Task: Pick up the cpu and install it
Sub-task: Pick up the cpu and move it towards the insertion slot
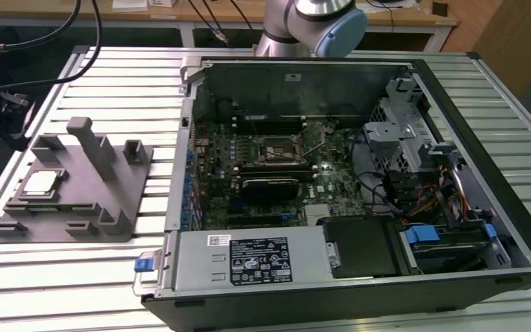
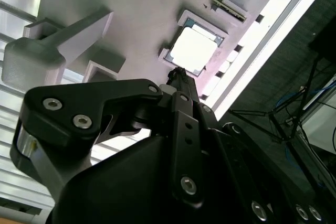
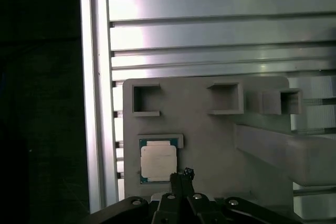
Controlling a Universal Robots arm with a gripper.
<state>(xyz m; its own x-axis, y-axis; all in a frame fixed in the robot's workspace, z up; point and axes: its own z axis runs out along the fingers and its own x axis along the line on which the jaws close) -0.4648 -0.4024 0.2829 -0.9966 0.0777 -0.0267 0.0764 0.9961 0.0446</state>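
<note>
Clearly the cpu lies flat, metal top up, in a shallow square recess of the grey fixture, near that fixture's edge. In the first wrist view the gripper hangs over the fixture with its fingers drawn together into one narrow tip, holding nothing. The tip appears just beside the chip's rim, but is well above it and does not touch. The chip looks light, thin and stiff. Its smooth lid would likely be slippery, and its underside and corners probably mark easily. The safest hold seems to be on two opposite edges of the rim, kept level, though the recess walls appear to leave little room there.
</note>
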